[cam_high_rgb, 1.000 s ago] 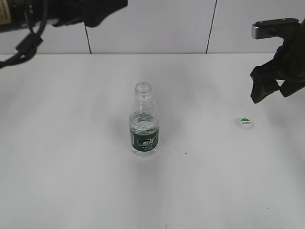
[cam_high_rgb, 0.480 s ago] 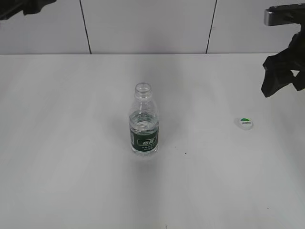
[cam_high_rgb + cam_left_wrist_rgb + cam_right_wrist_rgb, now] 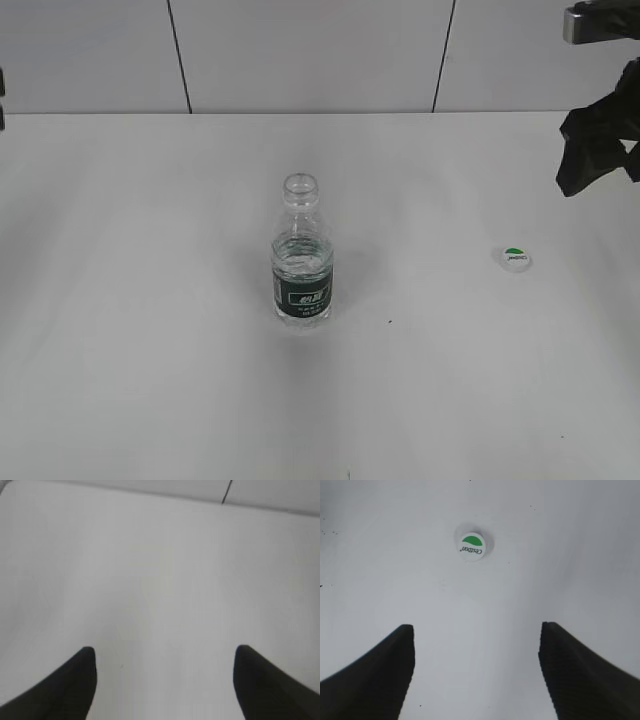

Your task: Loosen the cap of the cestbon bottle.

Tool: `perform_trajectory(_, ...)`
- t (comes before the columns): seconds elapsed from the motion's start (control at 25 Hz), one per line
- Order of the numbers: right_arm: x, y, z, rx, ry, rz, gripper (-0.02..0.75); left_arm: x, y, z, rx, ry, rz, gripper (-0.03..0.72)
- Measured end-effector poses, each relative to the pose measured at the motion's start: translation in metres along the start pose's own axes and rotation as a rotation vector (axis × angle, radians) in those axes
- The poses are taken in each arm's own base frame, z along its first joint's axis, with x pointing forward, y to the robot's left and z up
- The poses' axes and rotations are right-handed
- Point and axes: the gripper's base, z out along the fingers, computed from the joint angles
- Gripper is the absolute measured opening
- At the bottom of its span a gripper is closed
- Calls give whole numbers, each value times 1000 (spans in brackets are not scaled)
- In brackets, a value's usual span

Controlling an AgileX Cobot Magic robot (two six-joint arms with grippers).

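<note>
The cestbon bottle (image 3: 301, 255) stands upright in the middle of the white table, clear with a dark green label band, its neck open with no cap on it. The cap (image 3: 514, 258), white with a green segment, lies on the table to the bottle's right; it also shows in the right wrist view (image 3: 471, 546). My right gripper (image 3: 597, 150) hangs open and empty at the right edge, above and behind the cap; its jaws (image 3: 476, 640) are spread over bare table. My left gripper (image 3: 165, 652) is open and empty over bare table, out of the exterior view.
The white table (image 3: 150, 300) runs to a tiled wall (image 3: 300, 50) at the back. A dark bit of the left arm (image 3: 2, 100) shows at the far left edge.
The left arm has drawn back out of the upper left of the exterior view. The right gripper has moved right and slightly up, away from the cap. Bottle and cap have not moved.
</note>
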Motion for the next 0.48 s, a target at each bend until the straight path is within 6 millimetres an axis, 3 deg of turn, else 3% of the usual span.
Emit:
perform_trajectory(0.2, 1, -5, 0, 32, 6, 24, 589, 16, 22, 14, -58, 219, -44, 506)
perform_trajectory(0.48, 7, -32, -2, 58, 12, 131, 589, 22, 23, 14, -43, 287, -3, 506)
